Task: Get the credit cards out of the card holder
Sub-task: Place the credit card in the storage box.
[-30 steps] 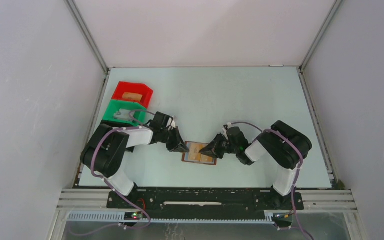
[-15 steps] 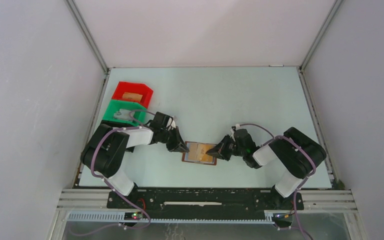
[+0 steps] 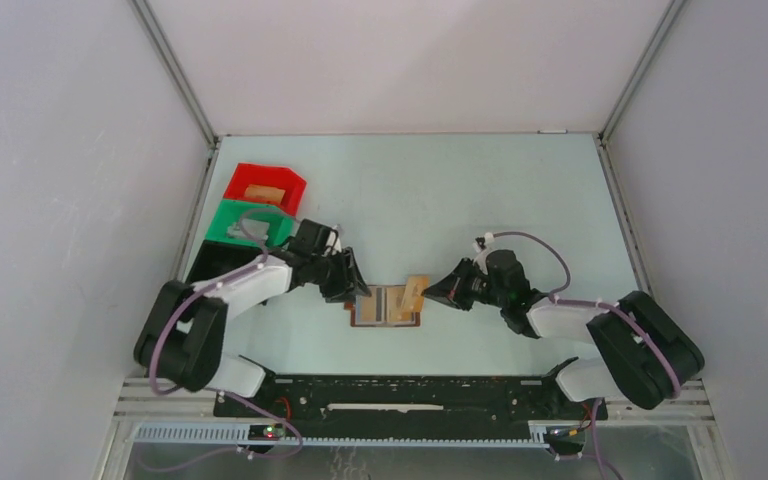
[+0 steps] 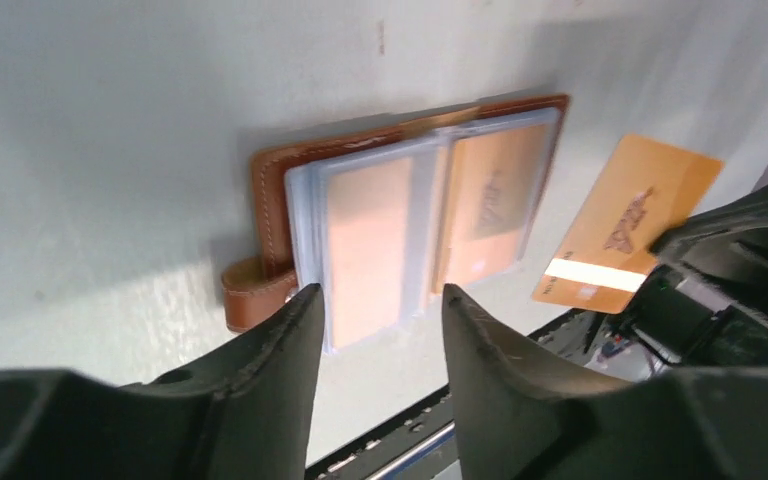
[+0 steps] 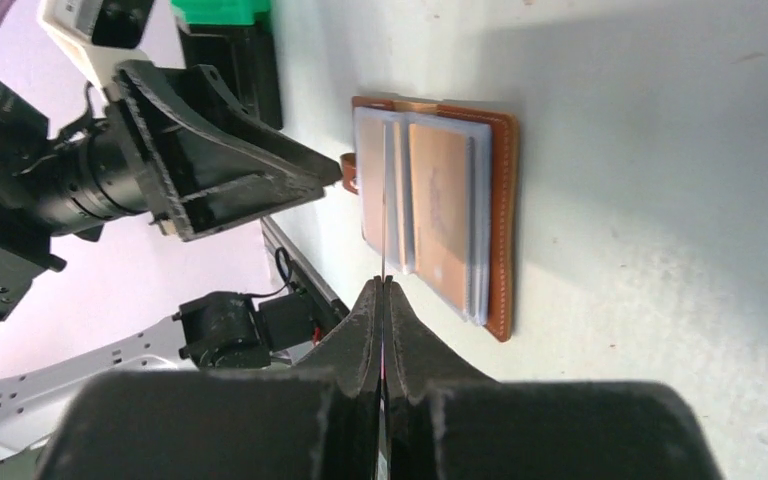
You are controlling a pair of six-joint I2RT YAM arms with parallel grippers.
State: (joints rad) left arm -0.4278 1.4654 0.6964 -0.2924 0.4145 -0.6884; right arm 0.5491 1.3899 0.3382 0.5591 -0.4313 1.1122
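The card holder (image 3: 385, 312) lies open on the table, brown leather with clear pockets (image 4: 265, 200) (image 5: 503, 220). Tan credit cards (image 4: 365, 250) still sit in its pockets. My right gripper (image 3: 434, 293) is shut on one tan credit card (image 3: 416, 292), held above the holder's right end and clear of its pockets. The left wrist view shows this card's face (image 4: 628, 225); the right wrist view shows it edge-on (image 5: 384, 200) between my right gripper's (image 5: 382, 285) jaws. My left gripper (image 3: 356, 292) (image 4: 375, 300) stands open at the holder's left edge near the strap tab, holding nothing.
A red bin (image 3: 265, 185) and a green bin (image 3: 250, 222) stand at the far left of the table, behind my left arm. The black base rail (image 3: 410, 395) runs along the near edge.
My right gripper has drawn back to the right with the tan card, now out of the holder. My left gripper has opened and let go. The holder has slid slightly left.
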